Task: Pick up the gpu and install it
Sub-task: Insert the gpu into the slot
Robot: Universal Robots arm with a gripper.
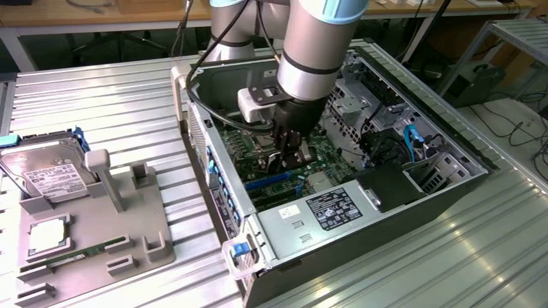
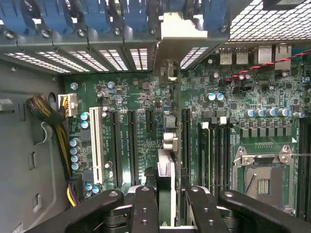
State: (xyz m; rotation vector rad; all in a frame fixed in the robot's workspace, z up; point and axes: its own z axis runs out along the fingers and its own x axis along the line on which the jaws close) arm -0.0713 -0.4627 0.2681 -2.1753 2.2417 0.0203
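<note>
The gpu (image 2: 166, 170), a thin black card seen edge-on, stands upright over the green motherboard (image 2: 131, 97). Its silvery bracket (image 2: 182, 31) reaches the slotted rear wall of the case. My gripper (image 2: 167, 206) is shut on the card's upper edge, one black finger (image 2: 146, 208) on each side. The card runs between the long black expansion slots (image 2: 132, 145); whether it sits in a slot I cannot tell. In the exterior view my gripper (image 1: 289, 157) reaches down inside the open computer case (image 1: 479, 160), close above the motherboard (image 1: 248, 151).
A white slot (image 2: 95, 145), a cable bundle (image 2: 48, 116) and the CPU socket (image 2: 262, 179) flank the card. On the table at the exterior view's left, a grey fixture (image 1: 128, 224) stands next to a hard drive (image 1: 43, 170) and holds a green memory stick (image 1: 77, 253).
</note>
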